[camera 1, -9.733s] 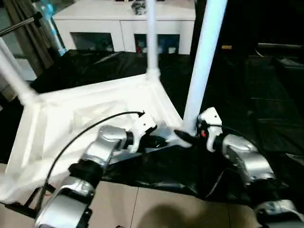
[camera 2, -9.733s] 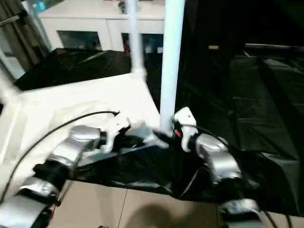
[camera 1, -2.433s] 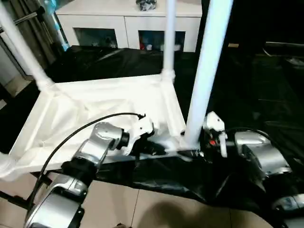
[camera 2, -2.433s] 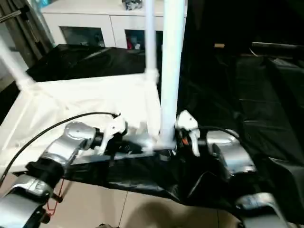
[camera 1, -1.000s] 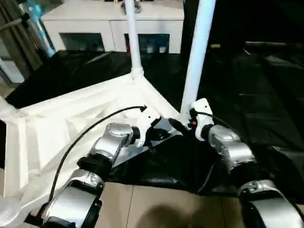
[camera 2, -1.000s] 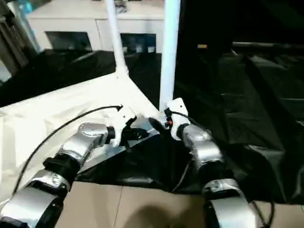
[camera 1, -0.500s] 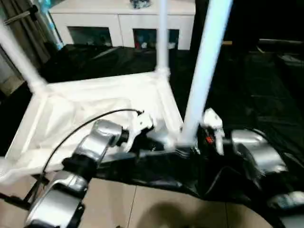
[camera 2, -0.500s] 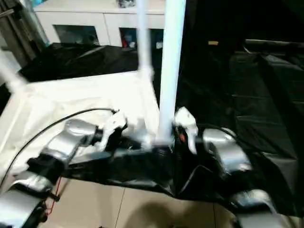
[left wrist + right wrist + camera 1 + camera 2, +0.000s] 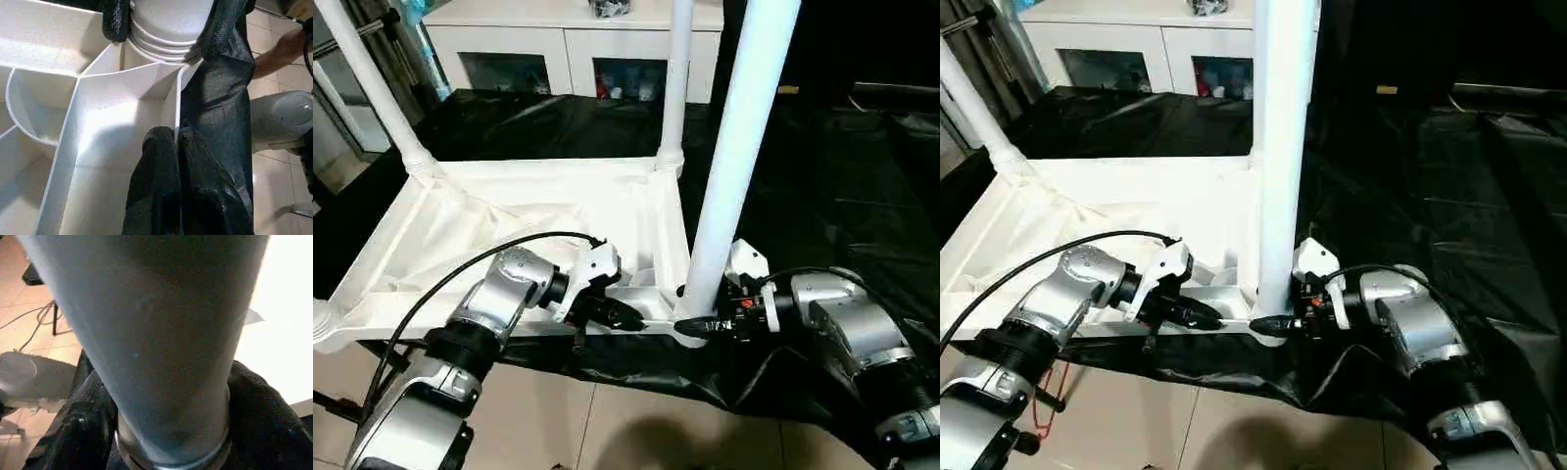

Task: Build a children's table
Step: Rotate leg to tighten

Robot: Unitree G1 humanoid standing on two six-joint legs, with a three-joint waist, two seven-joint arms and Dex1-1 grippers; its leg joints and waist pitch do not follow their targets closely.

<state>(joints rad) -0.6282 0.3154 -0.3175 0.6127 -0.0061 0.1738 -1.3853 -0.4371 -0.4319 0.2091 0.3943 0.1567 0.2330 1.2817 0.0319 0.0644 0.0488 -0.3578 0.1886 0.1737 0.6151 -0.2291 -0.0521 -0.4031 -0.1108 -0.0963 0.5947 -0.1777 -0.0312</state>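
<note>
The tabletop (image 9: 519,211) is lying underside-up with the near-corner leg (image 9: 736,147) standing upright, the right gripper (image 9: 697,324) straddling its base, both fingers against it, while the left gripper (image 9: 625,315), pressed together, is pinching the tabletop's near edge.

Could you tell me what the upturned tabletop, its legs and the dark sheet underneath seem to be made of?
Tabletop: probably moulded white plastic, with thin ribs and a smooth, slightly glossy surface. Near leg: likely the same plastic, a smooth seamless tube. Black sheet: looks like thin plastic film, creased and shiny.
</note>
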